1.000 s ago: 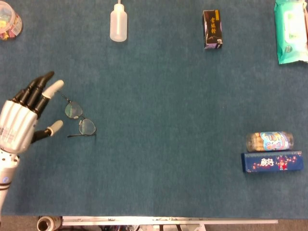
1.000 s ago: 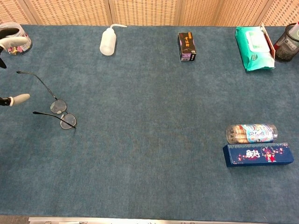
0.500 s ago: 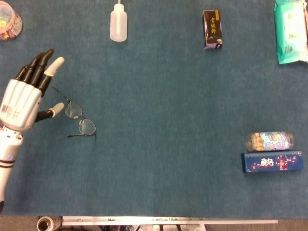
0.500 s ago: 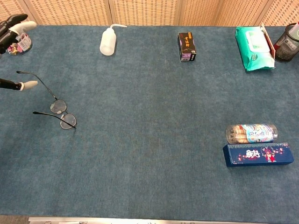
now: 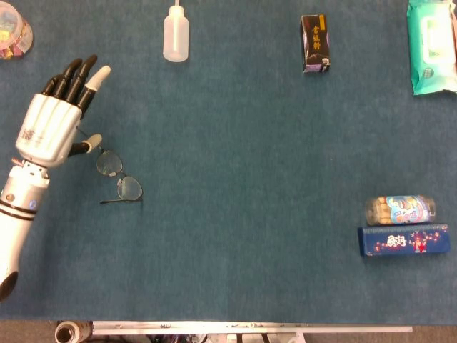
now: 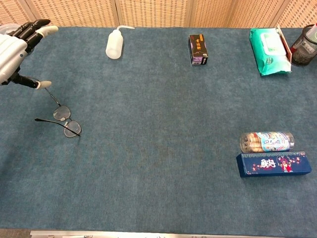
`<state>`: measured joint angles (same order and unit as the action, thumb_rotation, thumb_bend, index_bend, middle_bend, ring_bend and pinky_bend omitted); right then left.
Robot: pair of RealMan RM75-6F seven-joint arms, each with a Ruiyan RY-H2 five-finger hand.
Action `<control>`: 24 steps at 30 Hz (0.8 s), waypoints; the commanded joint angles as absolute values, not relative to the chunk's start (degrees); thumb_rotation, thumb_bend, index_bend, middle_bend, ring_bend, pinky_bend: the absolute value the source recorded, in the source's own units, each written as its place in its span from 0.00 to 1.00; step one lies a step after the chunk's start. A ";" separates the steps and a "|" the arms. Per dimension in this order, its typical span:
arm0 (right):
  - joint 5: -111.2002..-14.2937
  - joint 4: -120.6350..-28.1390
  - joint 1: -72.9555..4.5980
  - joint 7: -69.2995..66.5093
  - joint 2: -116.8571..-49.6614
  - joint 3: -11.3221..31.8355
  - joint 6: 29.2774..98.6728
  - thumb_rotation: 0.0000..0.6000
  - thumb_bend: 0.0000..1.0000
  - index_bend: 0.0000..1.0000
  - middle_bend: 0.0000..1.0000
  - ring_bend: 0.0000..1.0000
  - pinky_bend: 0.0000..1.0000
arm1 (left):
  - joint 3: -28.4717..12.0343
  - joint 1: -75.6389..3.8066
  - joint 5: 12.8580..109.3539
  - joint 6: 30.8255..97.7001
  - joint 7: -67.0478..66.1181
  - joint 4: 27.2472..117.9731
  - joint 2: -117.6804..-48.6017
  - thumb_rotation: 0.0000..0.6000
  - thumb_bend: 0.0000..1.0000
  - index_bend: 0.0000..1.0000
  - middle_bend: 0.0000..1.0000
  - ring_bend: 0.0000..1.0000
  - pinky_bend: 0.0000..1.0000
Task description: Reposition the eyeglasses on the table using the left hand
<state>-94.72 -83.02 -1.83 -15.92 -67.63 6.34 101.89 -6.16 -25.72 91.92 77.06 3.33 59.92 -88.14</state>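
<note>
One pair of eyeglasses [image 5: 118,176] lies on the blue desk [image 5: 235,214] toward its left side, temples unfolded, lenses resting on the cloth. At about 10 o'clock from the frames hovers the left hand [image 5: 53,125], its fingers [image 5: 75,75] straight and spread wide, holding nothing; the thumb tip sits just beside the upper temple arm, though whether it touches cannot be told. In the chest view the same hand [image 6: 15,47] shows at the far left edge, palm open, thumb pointing toward the glasses [image 6: 64,119].

Further out, at 12 o'clock along the far edge, lies a white squeeze bottle [image 5: 176,33], and toward 2 o'clock a small dark box [image 5: 315,44]. At the far right corner lies a green wipes pack [image 5: 431,46]. At 3 o'clock, well apart, a clear snack tube [image 5: 400,209] lies just beside a long blue box [image 5: 404,241].
</note>
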 commanded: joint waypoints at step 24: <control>-94.77 -83.08 -1.79 -15.87 -67.62 6.34 101.97 1.00 0.31 0.60 0.57 0.51 0.52 | -7.12 -27.51 85.50 73.31 -0.58 47.45 -94.70 1.00 0.07 0.06 0.00 0.06 0.23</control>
<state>-94.78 -83.09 -1.79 -15.87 -67.62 6.34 101.97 -7.11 -27.55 85.70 73.32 -0.48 47.73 -94.51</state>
